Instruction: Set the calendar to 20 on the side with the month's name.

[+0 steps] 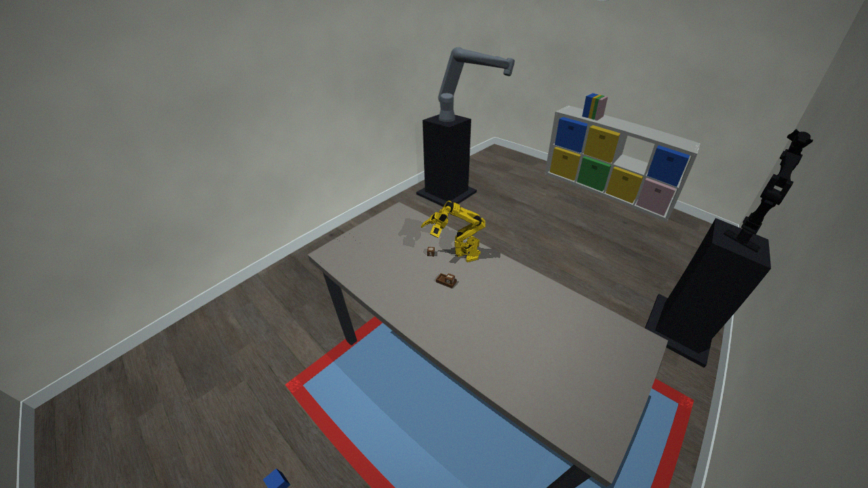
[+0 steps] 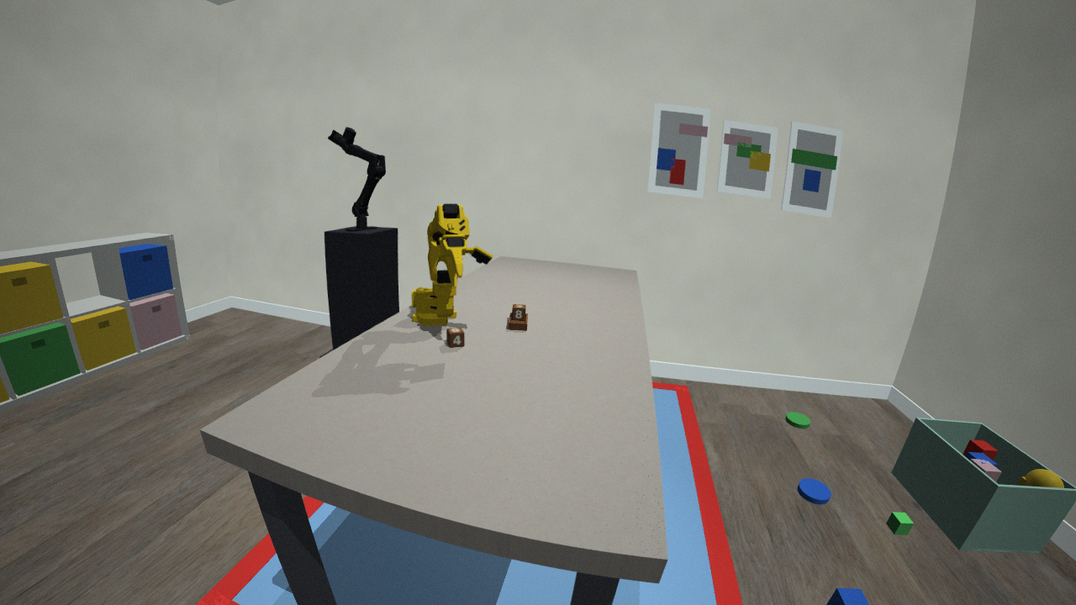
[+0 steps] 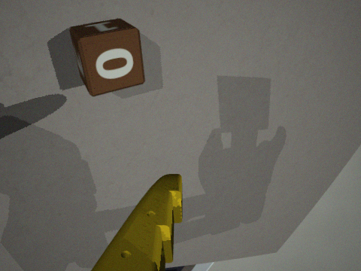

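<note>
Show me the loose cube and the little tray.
Loose cube point(image 1: 430, 251) point(image 2: 455, 338) point(image 3: 113, 62): top, exterior and wrist views, on its body.
Tray point(image 1: 442, 281) point(image 2: 516, 325): top and exterior views, on its wall.
</note>
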`<state>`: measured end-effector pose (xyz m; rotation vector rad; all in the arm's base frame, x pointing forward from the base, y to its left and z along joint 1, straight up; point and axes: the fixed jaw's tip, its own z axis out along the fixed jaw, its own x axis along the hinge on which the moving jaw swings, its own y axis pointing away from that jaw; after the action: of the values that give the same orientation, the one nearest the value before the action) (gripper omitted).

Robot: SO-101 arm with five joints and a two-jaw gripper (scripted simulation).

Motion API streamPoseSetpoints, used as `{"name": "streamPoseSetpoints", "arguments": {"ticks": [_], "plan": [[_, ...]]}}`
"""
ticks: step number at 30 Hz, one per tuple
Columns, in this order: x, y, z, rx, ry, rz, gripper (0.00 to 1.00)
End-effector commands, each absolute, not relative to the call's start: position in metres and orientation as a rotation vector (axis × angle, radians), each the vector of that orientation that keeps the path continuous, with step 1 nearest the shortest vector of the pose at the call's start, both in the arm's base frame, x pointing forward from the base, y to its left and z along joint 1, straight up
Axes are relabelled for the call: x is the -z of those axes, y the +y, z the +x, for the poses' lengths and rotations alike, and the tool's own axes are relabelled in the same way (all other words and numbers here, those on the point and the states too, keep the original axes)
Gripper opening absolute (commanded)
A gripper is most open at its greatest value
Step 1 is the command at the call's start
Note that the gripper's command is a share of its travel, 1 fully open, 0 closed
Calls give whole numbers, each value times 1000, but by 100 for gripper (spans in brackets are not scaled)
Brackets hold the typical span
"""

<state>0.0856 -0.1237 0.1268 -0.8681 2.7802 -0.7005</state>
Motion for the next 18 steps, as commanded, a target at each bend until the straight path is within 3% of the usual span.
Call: {"name": "streamPoseSetpoints", "arguments": {"ticks": [1, 18], "plan": [[-136, -126, 85, 762, 2760, -834, 35], [-135, -126, 88, 707, 2792, -655, 35]]}}
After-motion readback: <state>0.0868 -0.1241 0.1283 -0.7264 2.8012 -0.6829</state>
